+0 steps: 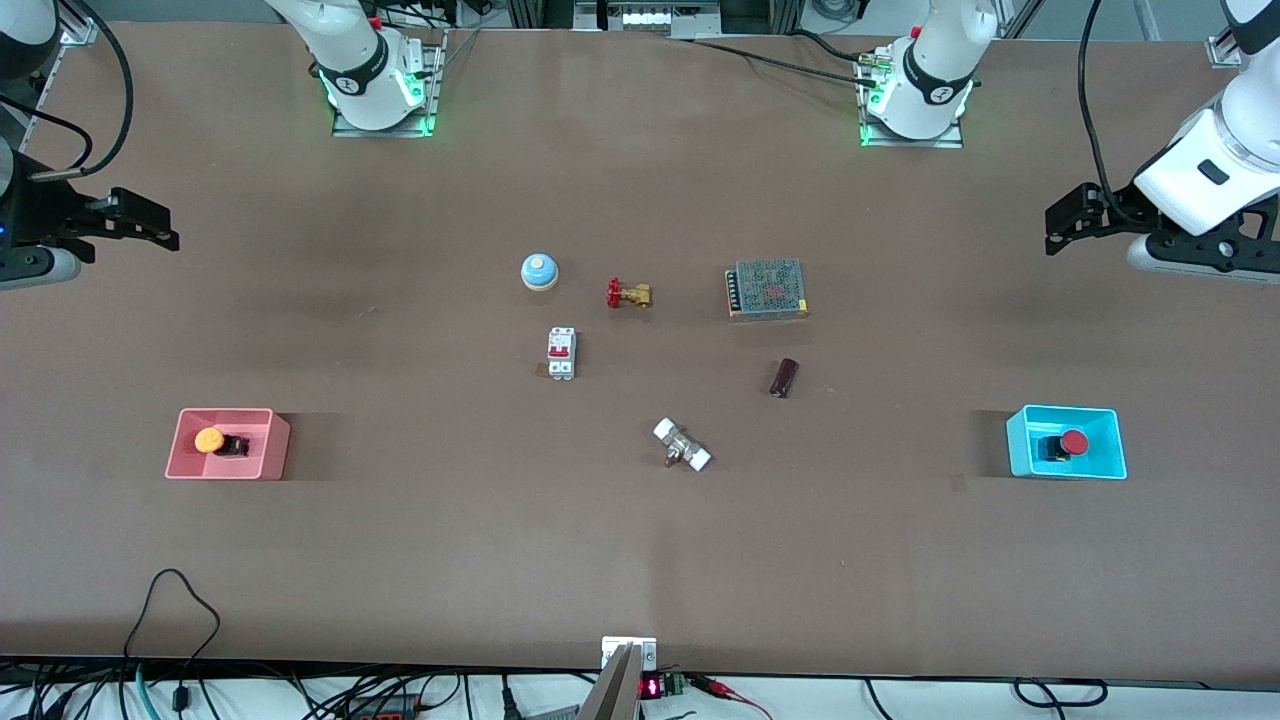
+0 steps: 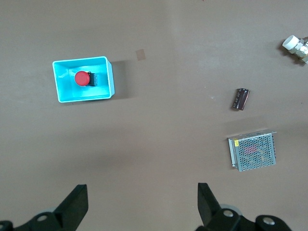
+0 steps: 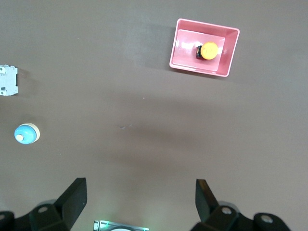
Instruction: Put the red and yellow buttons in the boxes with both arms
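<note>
Yellow button [image 1: 211, 440] lies tipped in the pink box [image 1: 271, 448] at the right arm's end, red button [image 1: 1072, 442] in the cyan box [image 1: 1113, 445] at the left's.

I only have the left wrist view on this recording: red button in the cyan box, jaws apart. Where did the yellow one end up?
Observer: The yellow button lies in the pink box, toward the right arm's end of the table.
Operator: Is the right gripper holding anything?
Observer: No. The right gripper is open and empty, up over bare table at its end.
Operator: And the left one?
Observer: The left gripper is open over bare table at its end; the red button sits in the cyan box.
Operator: Anything else near the middle?
Observer: A blue dome bell stands beside a brass valve.
</note>
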